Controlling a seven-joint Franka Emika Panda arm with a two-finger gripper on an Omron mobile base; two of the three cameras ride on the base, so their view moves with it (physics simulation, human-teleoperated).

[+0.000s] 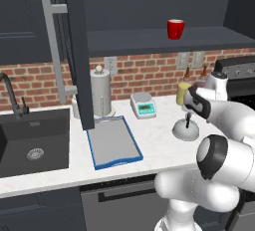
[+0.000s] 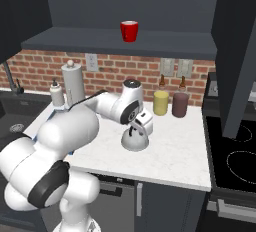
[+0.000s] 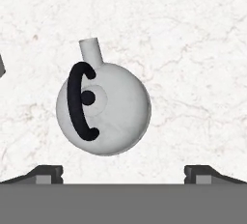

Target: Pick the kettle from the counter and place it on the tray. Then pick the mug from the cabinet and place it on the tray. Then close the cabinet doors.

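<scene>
1. Kettle (image 3: 102, 109) stands upright on the white bench (image 1: 154, 135), right of the tray (image 1: 113, 143) and well apart from it; black handle (image 3: 78, 101) arches over the dome, spout (image 3: 91, 50) points away from the claw.
2. Claw (image 3: 123, 172) hangs directly above the kettle, pointing down, jaws at full spread, holding nothing; fingertips (image 3: 46, 172) are still above the kettle body without touching.
3. Tray lies flat on the bench beside the sink (image 1: 32, 143).
4. Mug (image 1: 175, 29) sits on the cabinet (image 1: 164, 38) shelf; cabinet doors (image 1: 77, 51) stand open.
</scene>
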